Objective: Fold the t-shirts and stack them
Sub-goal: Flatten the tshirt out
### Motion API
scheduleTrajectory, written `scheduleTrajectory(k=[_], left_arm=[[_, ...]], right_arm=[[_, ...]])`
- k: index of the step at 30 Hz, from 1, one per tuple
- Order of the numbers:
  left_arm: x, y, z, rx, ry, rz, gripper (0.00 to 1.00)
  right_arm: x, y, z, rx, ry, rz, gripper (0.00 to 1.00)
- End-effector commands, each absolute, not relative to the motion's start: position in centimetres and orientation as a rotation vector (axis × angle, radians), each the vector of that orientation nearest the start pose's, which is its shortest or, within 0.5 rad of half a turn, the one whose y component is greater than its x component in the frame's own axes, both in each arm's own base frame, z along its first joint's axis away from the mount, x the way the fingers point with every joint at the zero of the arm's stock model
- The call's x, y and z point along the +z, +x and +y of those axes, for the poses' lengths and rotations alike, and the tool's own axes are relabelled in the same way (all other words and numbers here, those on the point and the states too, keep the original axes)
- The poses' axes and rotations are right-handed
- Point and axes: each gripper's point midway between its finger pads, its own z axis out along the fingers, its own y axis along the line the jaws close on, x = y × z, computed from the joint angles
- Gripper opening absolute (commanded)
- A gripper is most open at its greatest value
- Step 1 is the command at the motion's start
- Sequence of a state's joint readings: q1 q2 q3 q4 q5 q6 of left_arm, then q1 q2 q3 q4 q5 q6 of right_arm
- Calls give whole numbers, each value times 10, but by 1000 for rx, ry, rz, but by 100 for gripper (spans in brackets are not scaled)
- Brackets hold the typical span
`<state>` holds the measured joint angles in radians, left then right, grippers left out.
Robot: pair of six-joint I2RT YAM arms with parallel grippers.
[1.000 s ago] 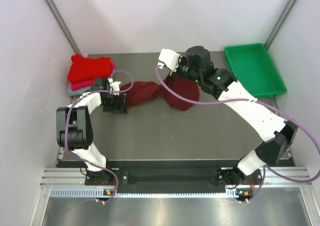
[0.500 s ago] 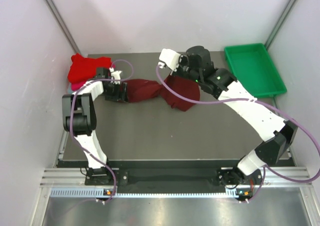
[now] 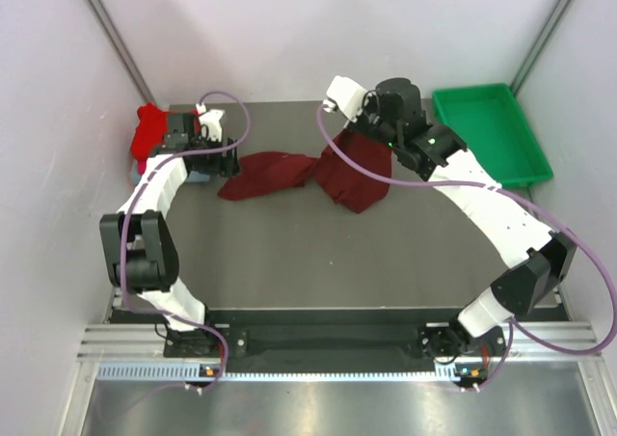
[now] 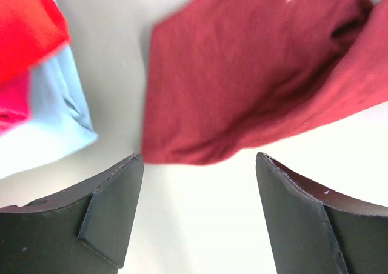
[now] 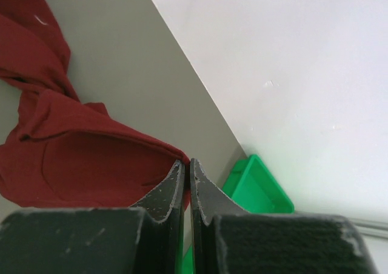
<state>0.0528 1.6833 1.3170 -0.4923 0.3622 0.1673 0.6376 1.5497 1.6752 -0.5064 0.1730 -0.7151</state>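
The dark maroon t-shirt (image 3: 289,174) lies bunched and stretched across the far middle of the table. My right gripper (image 3: 359,135) is shut on its right edge and holds that edge lifted; in the right wrist view the cloth (image 5: 79,159) is pinched at my gripper's tips (image 5: 186,162). My left gripper (image 3: 229,156) is open and empty, just left of the shirt's left end; in the left wrist view the maroon cloth (image 4: 242,86) lies beyond the jaws (image 4: 199,159). The folded bright red shirt (image 3: 149,132) sits at the far left, on the pink (image 4: 12,107) and grey-blue (image 4: 48,128) ones.
A green plastic tray (image 3: 487,132) stands at the far right corner and also shows in the right wrist view (image 5: 254,186). White walls close the table on the left, back and right. Purple cables loop over both arms.
My left gripper has moved away toward the far left stack and let go of the maroon shirt's left end, which now lies on the table. My right gripper shifted slightly right, still holding the cloth.
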Motion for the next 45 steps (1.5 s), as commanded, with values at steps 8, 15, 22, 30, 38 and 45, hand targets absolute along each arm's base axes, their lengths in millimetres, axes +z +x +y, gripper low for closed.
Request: scheduleTrajectory(k=[8,15,22,30,38,45], left_arm=[[90,429,-15,-276,114,2492,72],[70,441,-6,-225,55,2521,48],[63,446,-3,-212,48,2527,0],[48,439,10,-124,43,2581,63],[30,436,1,-191,46,2626,44],[69,432,-13,-291,82,2581,0]], right_arm=[[376,415,228,-217,-1023,1550,0],[375,408,221,-216,-1017,1558,0],[374,410,218,-223,-1015,1564,0],[374,410,220,-219,-1018,1563,0],[372,412,221,-217,-1024,1565,0],[379,416,208,-253,-971,1567,0]])
